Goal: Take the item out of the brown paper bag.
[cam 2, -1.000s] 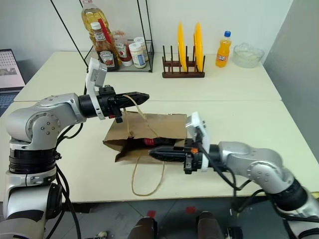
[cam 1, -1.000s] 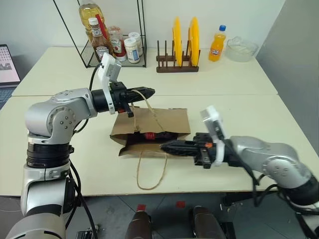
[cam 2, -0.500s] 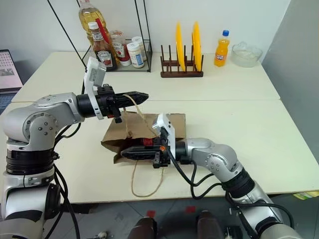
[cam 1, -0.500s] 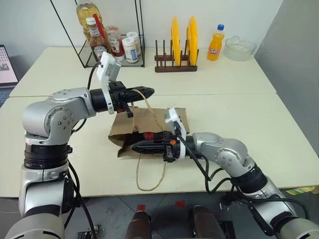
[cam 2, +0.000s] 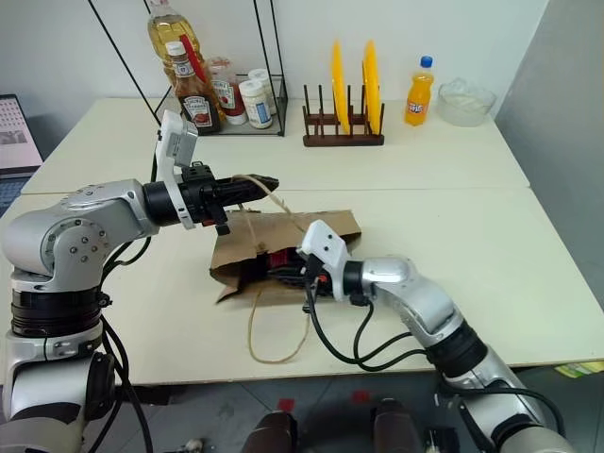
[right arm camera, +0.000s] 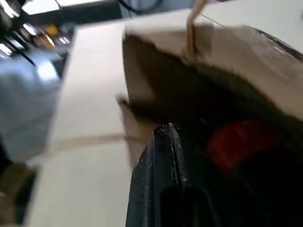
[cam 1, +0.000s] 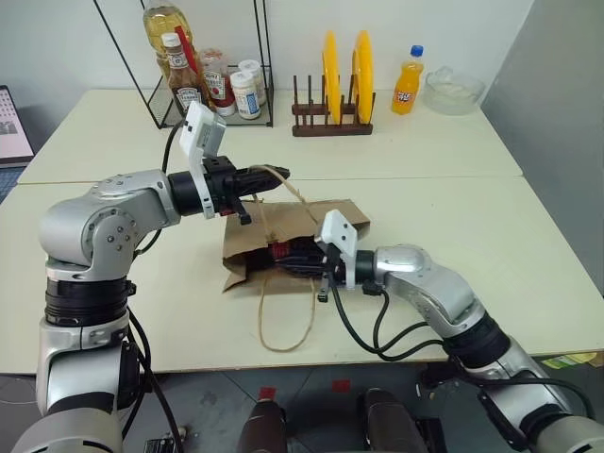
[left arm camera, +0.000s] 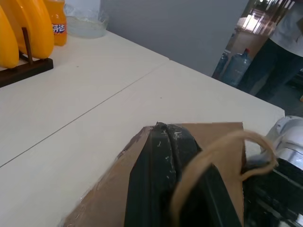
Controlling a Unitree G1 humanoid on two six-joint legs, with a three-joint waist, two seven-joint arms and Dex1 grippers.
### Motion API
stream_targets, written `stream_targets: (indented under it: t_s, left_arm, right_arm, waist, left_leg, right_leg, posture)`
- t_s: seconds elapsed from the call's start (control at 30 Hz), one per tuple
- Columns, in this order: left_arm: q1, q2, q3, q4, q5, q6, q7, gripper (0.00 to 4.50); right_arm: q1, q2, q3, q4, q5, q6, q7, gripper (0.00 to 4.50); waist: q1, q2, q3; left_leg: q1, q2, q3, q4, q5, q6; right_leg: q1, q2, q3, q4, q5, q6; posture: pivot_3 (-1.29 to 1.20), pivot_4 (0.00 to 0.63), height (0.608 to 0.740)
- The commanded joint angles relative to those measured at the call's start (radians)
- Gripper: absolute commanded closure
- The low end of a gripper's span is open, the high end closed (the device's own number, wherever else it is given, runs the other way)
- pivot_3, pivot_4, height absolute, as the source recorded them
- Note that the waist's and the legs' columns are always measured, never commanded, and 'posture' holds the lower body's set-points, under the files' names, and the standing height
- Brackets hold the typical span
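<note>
Right gripper (cam 1: 294, 257), jaws shut and empty, sits in the mouth of the creased brown paper bag (cam 1: 283, 222) on the cream worktop (cam 1: 453, 226). The red-labelled cola bottle (cam 1: 279, 251) lies lengthways inside, beside its tip. Left gripper (cam 1: 274, 174), further off, pinches the tan cord handle (cam 1: 283, 186). The right wrist view catches a red blur (right arm camera: 236, 142) inside.

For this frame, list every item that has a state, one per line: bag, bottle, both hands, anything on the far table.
brown paper bag: lying on its side, mouth open, upper cord handle lifted.
cola bottle: lying inside the bag mouth, not out yet.
left hand: shut on the bag's upper cord handle.
right hand: shut, tip at the bag mouth beside the bottle.
orange soda bottle: upright, capped.
yellow plates: standing on edge in the rack.
</note>
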Motion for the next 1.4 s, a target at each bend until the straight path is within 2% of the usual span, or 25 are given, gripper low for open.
stream_targets:
  t_s: [0.03,0.2,0.33,0.37,0.47,0.7,0.8,1.0,1.2,1.3,1.37,1.4]
  left_arm:
    - [-0.009,-0.004,0.028,-0.027,-0.013,-0.020,0.000,4.50]
    - [-0.025,-0.022,0.015,-0.010,-0.006,-0.038,-0.002,4.50]
    - [-0.029,-0.025,0.013,-0.002,0.000,-0.045,-0.007,4.50]
    - [-0.029,-0.024,0.013,0.000,0.001,-0.048,-0.009,4.50]
    - [-0.029,-0.022,0.013,0.005,0.002,-0.054,-0.012,4.50]
    - [-0.025,-0.021,0.017,0.004,0.008,-0.058,-0.018,4.50]
    - [-0.023,-0.022,0.019,0.001,0.008,-0.057,-0.017,4.50]
    - [-0.021,-0.022,0.023,-0.003,0.006,-0.055,-0.014,4.50]
    - [-0.021,-0.022,0.025,-0.007,0.006,-0.054,-0.011,4.50]
    - [-0.020,-0.019,0.027,-0.005,0.006,-0.054,-0.011,4.50]
    - [-0.018,-0.020,0.027,-0.006,0.007,-0.055,-0.010,4.50]
    - [-0.017,-0.020,0.027,-0.006,0.008,-0.055,-0.009,4.50]
  right_arm:
    - [0.015,-0.061,0.025,-0.030,-0.189,-0.216,0.010,4.47]
    - [-0.024,-0.077,0.054,0.049,-0.432,-0.385,-0.060,4.47]
    - [-0.065,-0.098,0.093,0.098,-0.603,-0.444,-0.068,4.47]
    - [-0.072,-0.104,0.098,0.103,-0.631,-0.457,-0.062,4.31]
    - [-0.093,-0.124,0.115,0.110,-0.713,-0.523,-0.047,3.57]
    - [-0.100,-0.131,0.140,0.150,-0.778,-0.597,0.037,0.96]
    - [-0.121,-0.115,0.149,0.188,-0.819,-0.592,0.061,0.03]
    - [-0.190,-0.041,0.165,0.295,-0.895,-0.495,0.099,0.03]
    - [-0.230,0.015,0.163,0.405,-0.928,-0.485,0.067,0.03]
    - [-0.215,-0.005,0.144,0.384,-0.905,-0.499,0.079,0.63]
    - [-0.204,-0.021,0.134,0.362,-0.895,-0.509,0.083,1.27]
    - [-0.200,-0.027,0.129,0.353,-0.892,-0.513,0.085,1.38]
  waist:
    - [0.000,0.000,0.000]
    - [0.000,0.000,0.000]
    - [0.000,0.000,0.000]
    - [0.000,0.000,0.000]
    - [0.000,0.000,0.000]
    - [-0.001,0.000,0.000]
    - [-0.001,0.000,0.000]
    - [-0.002,0.000,0.000]
    - [-0.007,0.000,-0.001]
    - [-0.009,0.000,-0.001]
    - [-0.009,0.000,-0.001]
    - [-0.007,0.000,-0.001]
  left_leg:
    - [0.000,0.000,0.000,0.000,0.000,0.000]
    - [0.000,0.000,0.001,0.000,0.000,0.000]
    - [0.000,0.000,0.001,0.000,0.000,0.000]
    - [0.000,0.000,0.001,0.000,0.000,0.000]
    - [0.000,0.000,0.001,0.000,0.000,0.000]
    - [-0.001,0.000,0.001,0.001,0.000,0.000]
    - [-0.001,0.000,0.001,0.001,0.000,0.000]
    - [0.000,0.000,0.001,0.002,0.000,0.000]
    - [0.001,0.000,0.001,0.002,0.001,-0.001]
    - [0.002,0.000,0.000,0.002,0.001,-0.001]
    - [0.002,0.000,0.001,0.002,0.001,-0.001]
    - [0.001,0.000,0.000,0.002,0.001,-0.001]
  right_leg:
    - [0.000,0.000,0.000,0.000,0.000,0.000]
    - [-0.001,0.000,0.001,0.001,0.000,0.000]
    - [-0.001,0.000,0.001,0.001,0.000,0.000]
    - [-0.001,0.000,0.001,0.001,0.000,0.000]
    - [-0.001,0.000,0.001,0.001,0.000,0.000]
    - [-0.001,0.000,0.001,0.001,0.000,0.000]
    - [-0.001,0.000,0.001,0.001,0.000,0.000]
    - [-0.001,0.000,0.001,0.002,0.000,0.000]
    - [0.000,0.000,0.001,0.003,0.000,0.000]
    - [0.001,0.000,0.001,0.004,0.000,-0.001]
    - [0.001,0.000,0.001,0.004,0.000,0.000]
    - [0.001,0.000,0.001,0.003,0.000,0.000]
  posture:
    - [0.00,0.150,0.740]
    - [0.00,0.150,0.740]
    - [0.00,0.150,0.740]
    - [0.00,0.150,0.740]
    - [0.00,0.150,0.740]
    - [0.00,0.150,0.740]
    - [0.00,0.150,0.740]
    - [0.00,0.150,0.740]
    - [0.00,0.150,0.740]
    - [0.00,0.150,0.740]
    - [0.00,0.150,0.740]
    - [0.00,0.150,0.740]
